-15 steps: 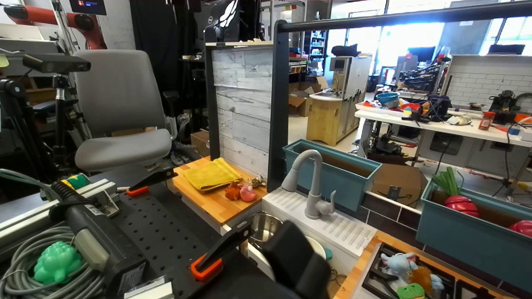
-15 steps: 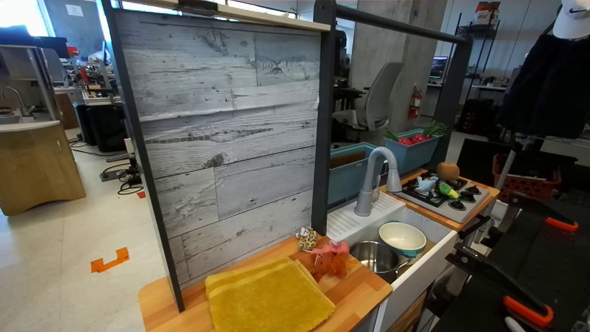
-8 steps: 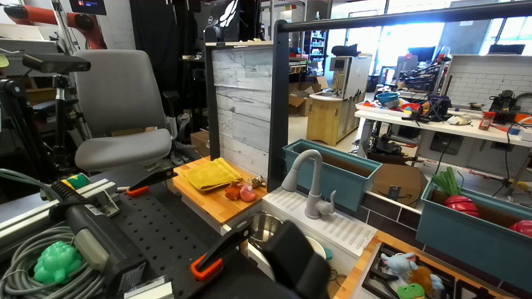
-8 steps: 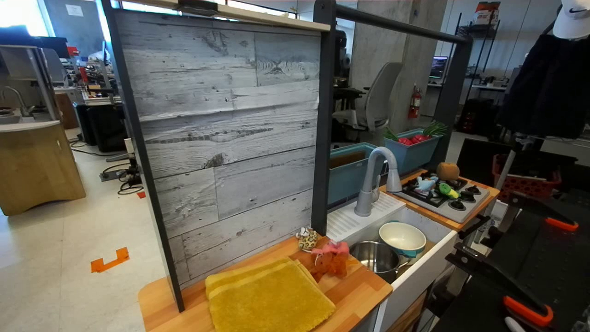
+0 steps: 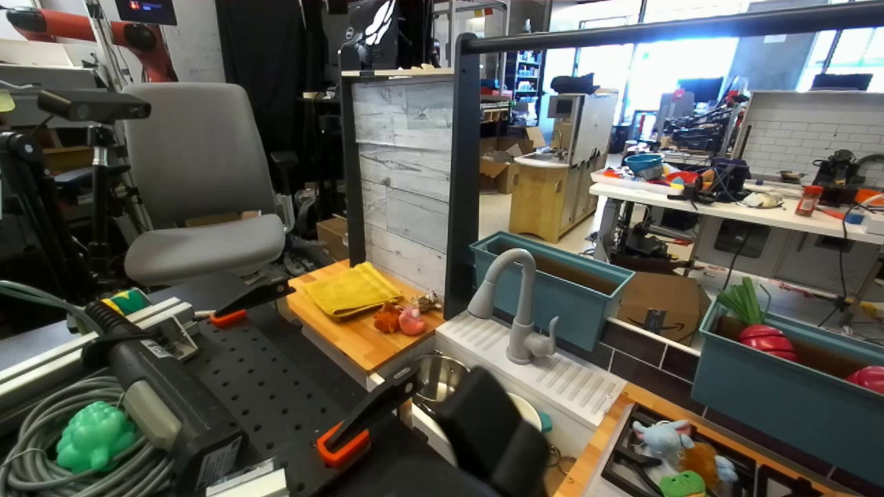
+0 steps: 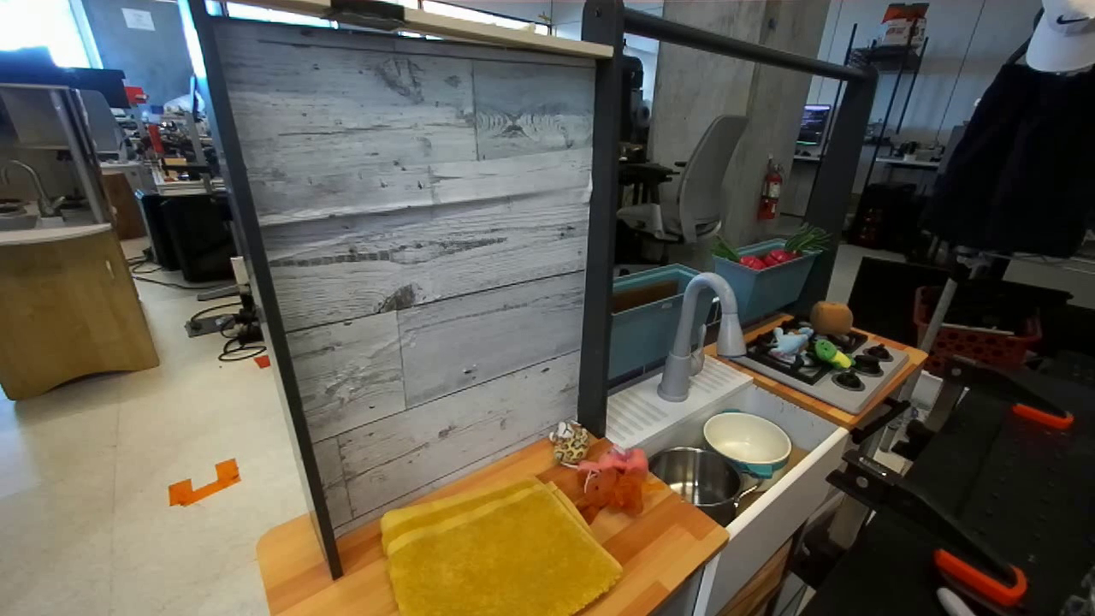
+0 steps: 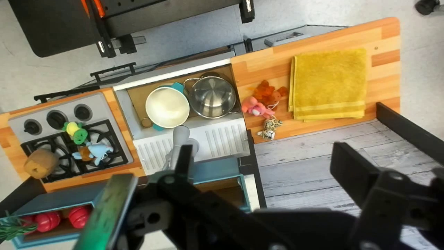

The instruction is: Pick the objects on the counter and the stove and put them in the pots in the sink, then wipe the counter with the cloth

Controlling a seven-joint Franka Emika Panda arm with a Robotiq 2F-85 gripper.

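My gripper [image 7: 262,151] is open and empty, high above the play kitchen in the wrist view; only its fingertips show at the top edge of exterior view 1, and exterior view 2 does not show it. A folded yellow cloth [image 7: 329,83] lies on the wooden counter [image 7: 385,34]. Beside it are an orange plush [image 7: 265,92], a pink plush [image 7: 256,106] and a leopard-spotted plush [image 7: 270,127]. On the stove [image 7: 99,104] are a green-and-yellow turtle plush [image 7: 74,132], blue-and-brown plush [image 7: 99,151] and a brown round object [image 7: 41,162]. The sink [image 7: 126,107] holds a steel pot [image 7: 213,97] and a cream pot [image 7: 167,107], both with no toys inside.
A grey faucet [image 6: 680,364] rises behind the sink. Teal planters [image 5: 552,283] stand along the back, one with red radishes [image 5: 766,342]. A white-grey wood panel [image 6: 428,257] and dark posts [image 6: 601,214] stand behind the counter. Clamps with orange pads [image 5: 343,447] sit on the black table's edge.
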